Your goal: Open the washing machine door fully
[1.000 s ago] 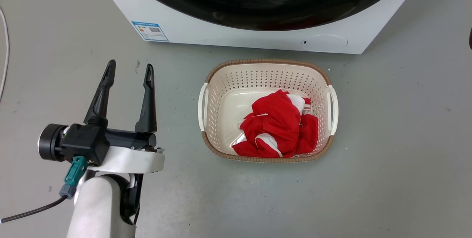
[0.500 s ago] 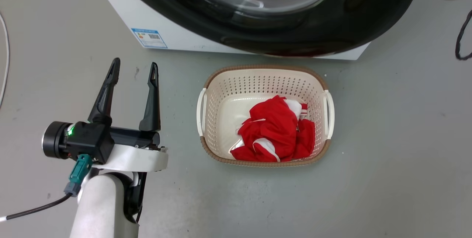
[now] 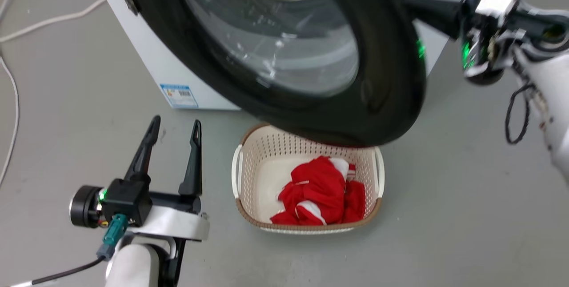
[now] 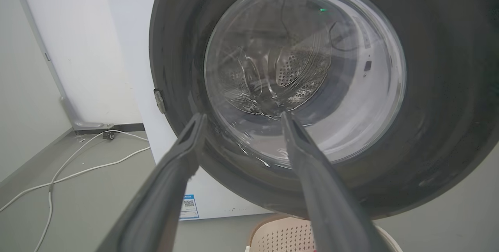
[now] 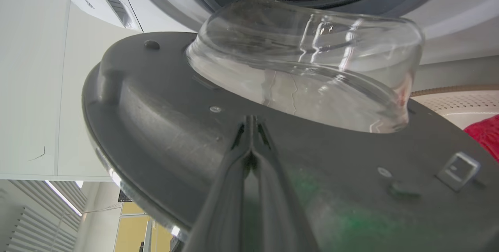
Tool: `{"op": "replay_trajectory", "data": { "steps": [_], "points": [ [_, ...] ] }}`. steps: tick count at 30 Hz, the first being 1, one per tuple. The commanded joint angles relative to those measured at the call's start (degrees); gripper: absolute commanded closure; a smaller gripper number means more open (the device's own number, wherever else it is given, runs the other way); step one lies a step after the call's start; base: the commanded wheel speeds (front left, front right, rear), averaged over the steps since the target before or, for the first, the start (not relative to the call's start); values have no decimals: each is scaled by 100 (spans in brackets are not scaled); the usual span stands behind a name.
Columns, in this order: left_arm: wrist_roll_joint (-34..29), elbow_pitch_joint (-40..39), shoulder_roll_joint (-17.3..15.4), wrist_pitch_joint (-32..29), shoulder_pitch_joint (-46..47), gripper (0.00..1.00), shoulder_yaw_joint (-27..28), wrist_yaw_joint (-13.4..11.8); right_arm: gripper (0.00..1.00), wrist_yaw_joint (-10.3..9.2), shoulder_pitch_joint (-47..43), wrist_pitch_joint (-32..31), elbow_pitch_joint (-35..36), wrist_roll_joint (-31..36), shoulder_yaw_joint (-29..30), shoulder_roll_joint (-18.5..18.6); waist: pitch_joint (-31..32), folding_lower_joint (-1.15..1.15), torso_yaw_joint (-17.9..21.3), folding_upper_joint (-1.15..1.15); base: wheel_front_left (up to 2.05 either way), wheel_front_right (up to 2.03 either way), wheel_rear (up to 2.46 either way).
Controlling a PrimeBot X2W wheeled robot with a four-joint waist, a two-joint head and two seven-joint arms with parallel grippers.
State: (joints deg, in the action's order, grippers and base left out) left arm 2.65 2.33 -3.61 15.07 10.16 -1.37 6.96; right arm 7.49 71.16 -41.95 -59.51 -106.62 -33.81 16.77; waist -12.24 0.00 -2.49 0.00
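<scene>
Left claw (image 3: 175,122): seen at the lower left of the head view, fingers spread wide and empty. It is pointed up the frame toward the door's outer face and is well apart from it.
Laundry basket (image 3: 249,162): set on the floor at lower centre, with red clothes (image 3: 320,185) inside. Its far rim is overhung by the door's lower edge.
Washing machine door (image 3: 391,78): spread across the upper centre, swung part-way out. Its hinged side is at the frame's left against the washing machine (image 3: 142,51); its free edge stands out at the right, toward the camera.
Right claw (image 5: 251,121): fingers pressed together, nothing held. In the right wrist view the tips appear to be laid against the door's grey inner face, just below the glass bowl. In the head view the arm is seen at the upper right, reaching in behind the free edge.
Deciding relation: the door lies directly ahead of the right claw, between it and the left claw. The right arm is judged far the nearer, so any further outward push would fall to it.
Progress: the door is judged not yet fully open.
Change: the head camera has been raised. Even so, the door, already ajar a second ago, is now swung out over the basket. The right arm has come into the frame. The left claw's spread is unchanged.
</scene>
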Motion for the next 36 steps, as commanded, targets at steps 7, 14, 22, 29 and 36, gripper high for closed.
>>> {"op": "replay_trajectory", "data": {
  "steps": [7,14,22,29,36],
  "points": [
    [-26,91,25,13,-386,0,-59,-63,100,1,-885,-387,775,-211,-157,-228,534,0,62,0,0,0,0],
    [-8,153,39,13,-493,0,-136,-89,100,0,-1352,-419,1227,-376,-238,-266,700,0,-32,0,0,0,0],
    [5,194,54,13,-590,0,-243,-114,100,0,-1791,-348,1774,-588,-454,-430,848,0,-157,0,0,0,0],
    [49,225,62,13,-639,0,-292,-146,100,0,-2088,-302,2241,-758,-764,-488,923,0,-211,0,0,0,0],
    [83,207,66,13,-686,0,-267,-213,100,0,-2310,91,2674,-906,-905,-389,957,0,-153,0,0,0,0]
  ]
}}
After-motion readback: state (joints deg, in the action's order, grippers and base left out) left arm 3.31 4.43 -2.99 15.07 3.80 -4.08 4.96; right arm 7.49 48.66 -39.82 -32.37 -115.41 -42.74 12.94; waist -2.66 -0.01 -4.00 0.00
